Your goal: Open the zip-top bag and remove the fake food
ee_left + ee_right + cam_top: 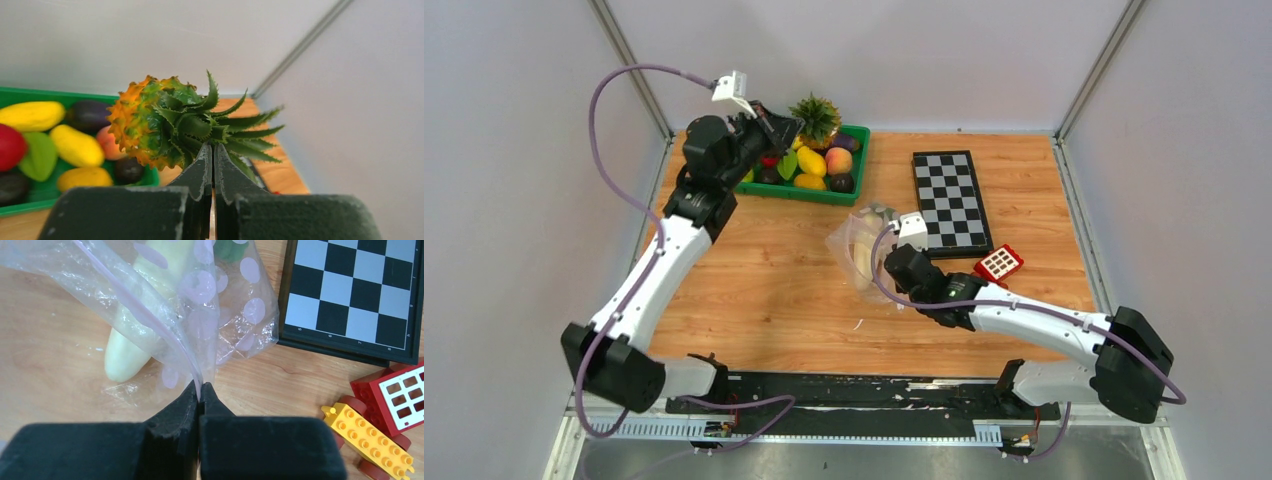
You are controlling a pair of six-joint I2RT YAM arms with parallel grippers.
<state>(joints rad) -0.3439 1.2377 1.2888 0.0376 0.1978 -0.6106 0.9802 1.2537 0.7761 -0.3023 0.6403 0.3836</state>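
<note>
A pineapple [150,122] [814,118] hangs above the green tray [860,150], with my left gripper [213,147] [784,128] shut on its green leaf crown. The zip-top bag [200,300] [864,245], clear with pale dots, lies at mid-table. My right gripper [201,386] [889,258] is shut on the bag's pink zip strip and holds that edge lifted. A long white radish [127,347] lies inside the bag, and a green piece [230,247] shows at the bag's far end.
The tray at the back left holds yellow fruits [77,145], a peach [838,160], dark pieces and a red one [10,147]. A chessboard [951,200] [360,290] lies right of the bag. A red-yellow toy block car [998,264] [385,410] sits by my right arm.
</note>
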